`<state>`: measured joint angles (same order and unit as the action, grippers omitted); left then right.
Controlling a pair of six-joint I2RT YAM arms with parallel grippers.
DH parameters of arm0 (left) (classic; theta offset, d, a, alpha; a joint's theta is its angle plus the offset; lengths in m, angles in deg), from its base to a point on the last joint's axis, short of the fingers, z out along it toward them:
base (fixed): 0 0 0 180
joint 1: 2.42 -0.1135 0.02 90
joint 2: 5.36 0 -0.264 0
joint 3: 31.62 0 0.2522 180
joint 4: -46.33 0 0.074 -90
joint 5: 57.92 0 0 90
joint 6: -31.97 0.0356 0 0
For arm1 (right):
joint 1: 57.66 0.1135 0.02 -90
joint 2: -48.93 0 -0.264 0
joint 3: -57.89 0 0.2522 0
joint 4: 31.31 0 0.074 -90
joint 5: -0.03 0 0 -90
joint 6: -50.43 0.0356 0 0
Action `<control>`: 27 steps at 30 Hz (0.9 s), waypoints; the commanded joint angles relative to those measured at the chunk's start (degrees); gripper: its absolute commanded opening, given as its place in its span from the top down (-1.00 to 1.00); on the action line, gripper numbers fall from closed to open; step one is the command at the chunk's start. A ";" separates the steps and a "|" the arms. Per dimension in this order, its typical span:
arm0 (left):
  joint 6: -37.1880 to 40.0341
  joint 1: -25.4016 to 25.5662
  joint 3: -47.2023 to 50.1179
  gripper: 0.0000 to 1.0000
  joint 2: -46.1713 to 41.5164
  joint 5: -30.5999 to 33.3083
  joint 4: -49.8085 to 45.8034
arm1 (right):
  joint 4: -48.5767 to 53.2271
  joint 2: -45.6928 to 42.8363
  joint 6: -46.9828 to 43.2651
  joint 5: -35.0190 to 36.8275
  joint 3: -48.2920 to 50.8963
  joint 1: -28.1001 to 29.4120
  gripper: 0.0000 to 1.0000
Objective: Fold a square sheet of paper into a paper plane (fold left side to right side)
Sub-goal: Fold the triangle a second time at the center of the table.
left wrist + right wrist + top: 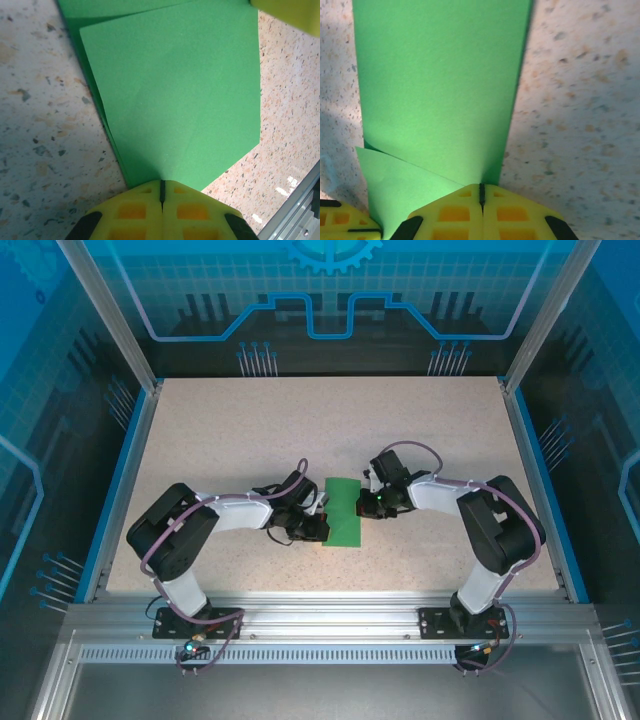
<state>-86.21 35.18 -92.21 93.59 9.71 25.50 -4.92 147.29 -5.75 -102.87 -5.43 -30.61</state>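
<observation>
The square sheet of paper (343, 511), bright green, lies folded over on itself as a narrow upright rectangle in the middle of the table; it has no paper plane shape. My left gripper (321, 529) is shut, its tips resting on the sheet's near left edge (170, 100). There the upper layer stands slightly off the lower one. My right gripper (373, 502) is also shut, tips down on the sheet's right edge (440, 85). In the right wrist view a lighter upper layer (395, 190) shows at the bottom left.
The speckled tabletop (250, 430) is ringed by a blue rim and a metal frame (320, 615) along the near edge. The two arms reach inward from either side. The right gripper's yellow finger (292, 12) shows in the left wrist view's corner.
</observation>
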 commanded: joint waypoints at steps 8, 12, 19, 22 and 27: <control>0.67 -0.37 0.51 1.00 1.24 0.97 -3.57 | 4.93 -6.44 -2.23 1.48 -0.53 -1.40 1.00; 0.60 -0.41 0.64 1.00 0.97 0.97 -3.41 | 4.07 -7.50 -0.60 -0.09 -0.52 1.63 1.00; 0.66 -0.35 0.60 1.00 0.78 0.59 -3.29 | -0.85 -1.58 2.81 -3.34 -2.03 6.21 1.00; 0.41 -0.35 0.29 1.00 0.31 0.06 -3.13 | -0.58 1.39 3.18 -3.42 -3.23 6.53 1.00; 0.23 -0.36 -1.45 1.00 -1.25 -1.25 -3.78 | 1.48 3.14 3.27 -2.49 -3.26 6.53 1.00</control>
<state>-86.21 35.18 -92.36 93.48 9.34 25.23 -5.08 149.46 -3.30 -105.39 -7.57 -24.40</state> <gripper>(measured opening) 0.045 0.044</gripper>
